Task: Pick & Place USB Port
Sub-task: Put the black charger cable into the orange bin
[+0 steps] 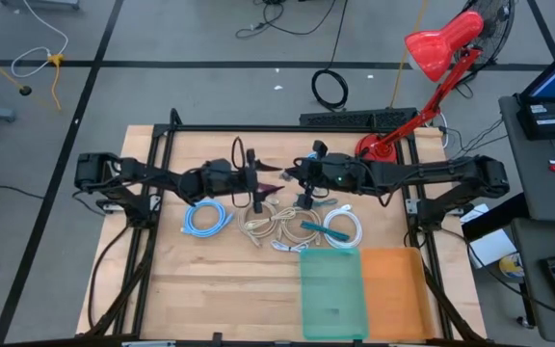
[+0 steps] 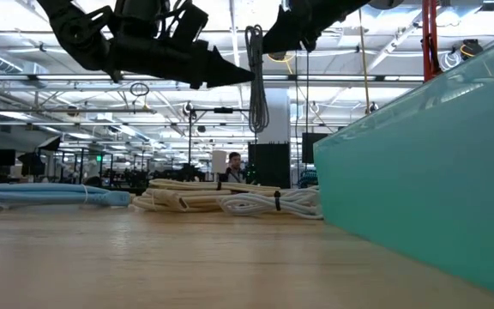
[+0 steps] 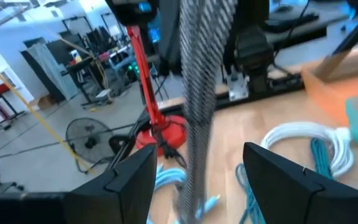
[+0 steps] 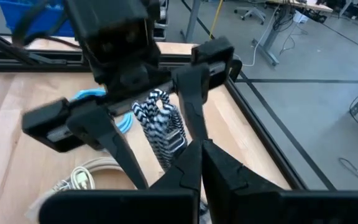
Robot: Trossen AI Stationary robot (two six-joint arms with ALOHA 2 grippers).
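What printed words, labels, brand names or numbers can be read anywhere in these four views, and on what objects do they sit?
None can be read.
White label on the arm mount: too blurred to read.
Black device on the side desk: any markings too small to read.
Cables, green bin, orange bin and red desk lamp: no text visible.

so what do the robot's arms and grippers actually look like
Both arms are dark, near-black, built of jointed tubular links with blocky housings. The left gripper has two matte black fingers, flat, angular and tapering. The right gripper has the same black, wedge-shaped fingers, and a small green light glows on that arm near its wrist. No markings or lettering are readable on either.
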